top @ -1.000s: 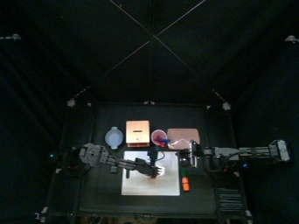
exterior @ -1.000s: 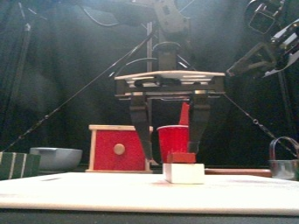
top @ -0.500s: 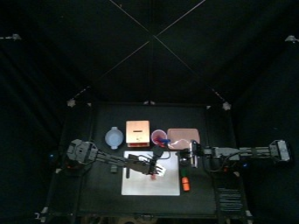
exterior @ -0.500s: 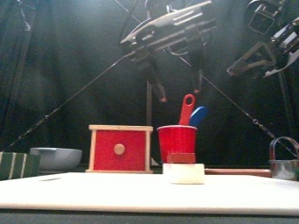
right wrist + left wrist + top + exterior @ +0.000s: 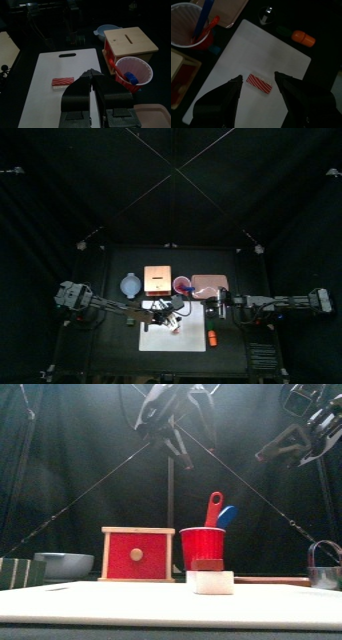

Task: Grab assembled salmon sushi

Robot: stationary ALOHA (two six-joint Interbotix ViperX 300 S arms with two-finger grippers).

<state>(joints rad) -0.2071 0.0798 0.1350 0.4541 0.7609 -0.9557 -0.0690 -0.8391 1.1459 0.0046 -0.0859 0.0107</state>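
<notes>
A: where's the salmon sushi (image 5: 259, 83)?
B: flat on the white cutting board (image 5: 278, 55), well below the left hand (image 5: 258, 86)'s spread jaws, long axis slanting under that gap. Right hand (image 5: 91, 80) is pinched together, farther off.

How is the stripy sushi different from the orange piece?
The sushi is dull red with pale stripes, while the orange piece is brighter and has no stripes. The sushi lies on the white board, well in from its edges. The orange piece lies off the board, just past one edge. Both are small oblong pieces, and neither is held by a gripper.
</notes>
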